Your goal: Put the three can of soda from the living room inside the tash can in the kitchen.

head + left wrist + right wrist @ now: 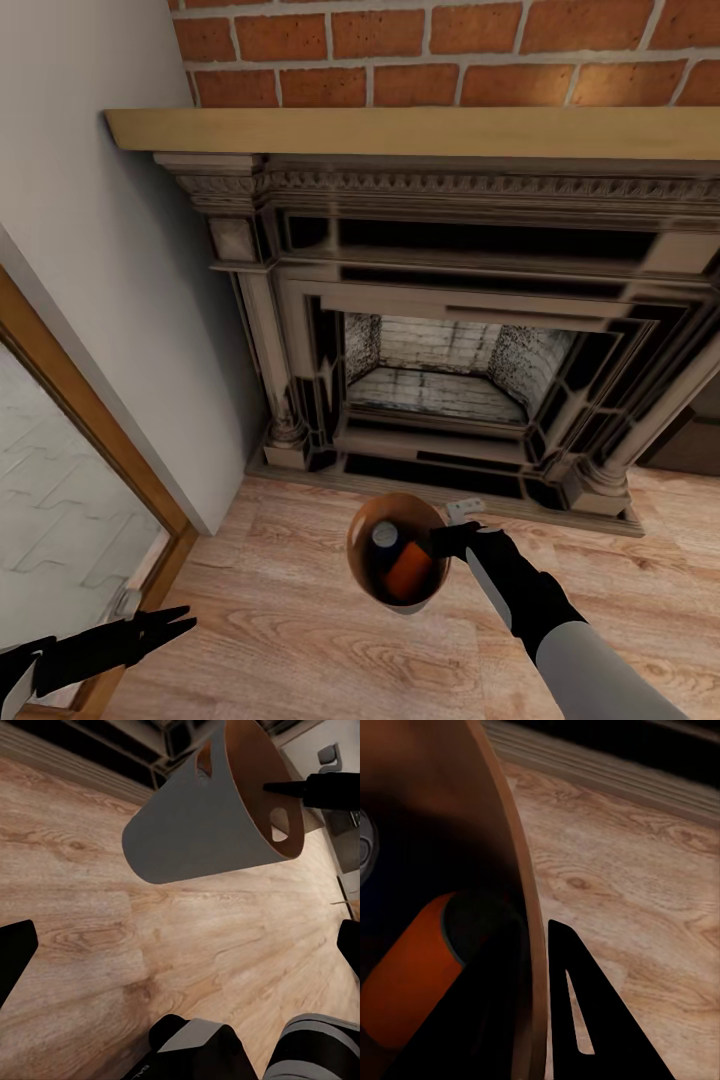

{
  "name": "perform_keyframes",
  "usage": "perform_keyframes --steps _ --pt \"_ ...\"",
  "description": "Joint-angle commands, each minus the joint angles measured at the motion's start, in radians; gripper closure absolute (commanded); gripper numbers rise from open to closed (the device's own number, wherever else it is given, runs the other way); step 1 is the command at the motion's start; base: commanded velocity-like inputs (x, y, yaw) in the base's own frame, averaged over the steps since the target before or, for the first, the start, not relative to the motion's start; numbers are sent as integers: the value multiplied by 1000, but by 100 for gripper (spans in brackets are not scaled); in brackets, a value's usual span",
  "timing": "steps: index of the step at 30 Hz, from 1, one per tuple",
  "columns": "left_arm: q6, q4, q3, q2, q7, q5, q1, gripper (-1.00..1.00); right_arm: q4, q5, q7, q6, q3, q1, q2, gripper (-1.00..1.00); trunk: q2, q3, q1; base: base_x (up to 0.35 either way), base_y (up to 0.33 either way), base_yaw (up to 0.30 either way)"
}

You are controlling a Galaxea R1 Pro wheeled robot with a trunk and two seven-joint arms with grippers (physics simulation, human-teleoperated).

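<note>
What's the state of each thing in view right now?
trash can: lifted off the floor, held by its rim.
orange can: lying inside the trash can.
dark blue can: inside the trash can.
right gripper: shut on the trash can.
left gripper: open, empty.

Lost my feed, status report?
Right gripper shut on trash can rim, carried above wood floor. Left gripper open, empty. Orange can and another inside. Fireplace ahead.

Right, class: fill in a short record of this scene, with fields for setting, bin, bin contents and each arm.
setting: wood floor before an ornate fireplace, brick above
bin: trash can held off the floor, right gripper clamped on its rim
bin contents: an orange soda can and a silvery can top; a third not discernible
left arm: left gripper open, empty
</note>
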Motion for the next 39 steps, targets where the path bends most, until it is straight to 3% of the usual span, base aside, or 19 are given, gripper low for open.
perform_keyframes --steps 1,13,22,31,39 --pt "0 0 0 0 0 0 0 -100 -1 -8 6 0 0 0 0 100 0 0 0 0 0 0" --pt "0 0 0 0 -3 0 0 -100 -4 -9 14 0 1 0 0 100 0 0 0 0 0 0" --pt "-1 -1 0 1 -1 -1 0 -100 -4 -5 105 0 0 0 -1 100 0 0 0 0 0 0" --pt "-2 -1 0 3 1 -3 0 -100 -4 -4 113 0 0 0 -1 100 0 0 0 0 0 0" --pt "-2 -1 0 3 2 -3 0 -100 -4 -3 113 0 1 0 -1 100 -56 -25 31 0 0 0"
